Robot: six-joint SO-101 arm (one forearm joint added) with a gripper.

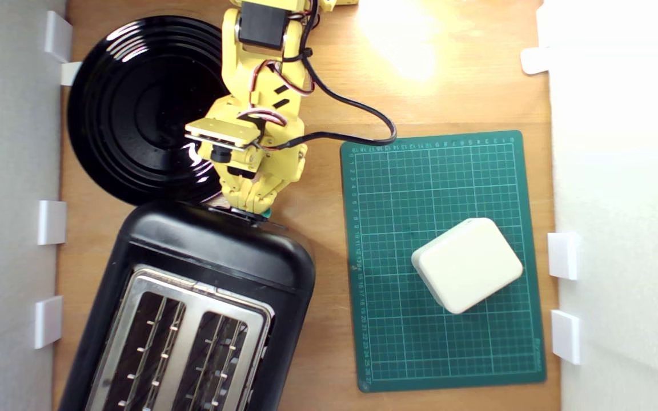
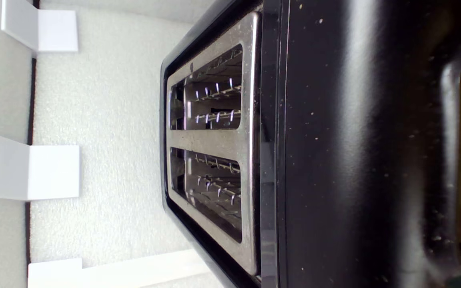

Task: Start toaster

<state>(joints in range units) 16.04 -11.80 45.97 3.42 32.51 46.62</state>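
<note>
claw (image 1: 252,206) sits on the toaster (image 1: 215,257) lever end; its spread cannot be told.

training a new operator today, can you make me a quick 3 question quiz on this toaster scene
1. True or false: both slots of the toaster hold bread.
2. Multiple choice: the white box rests on A) the black plate, B) the green cutting mat, C) the bare wooden table.
3. Short answer: in the exterior view, where is the gripper relative to the toaster?

Key
1. False: both slots look empty, only wire guides show.
2. B.
3. At the toaster's end nearest the plate, right at the teal lever knob; whether its jaws are open cannot be told.
</note>
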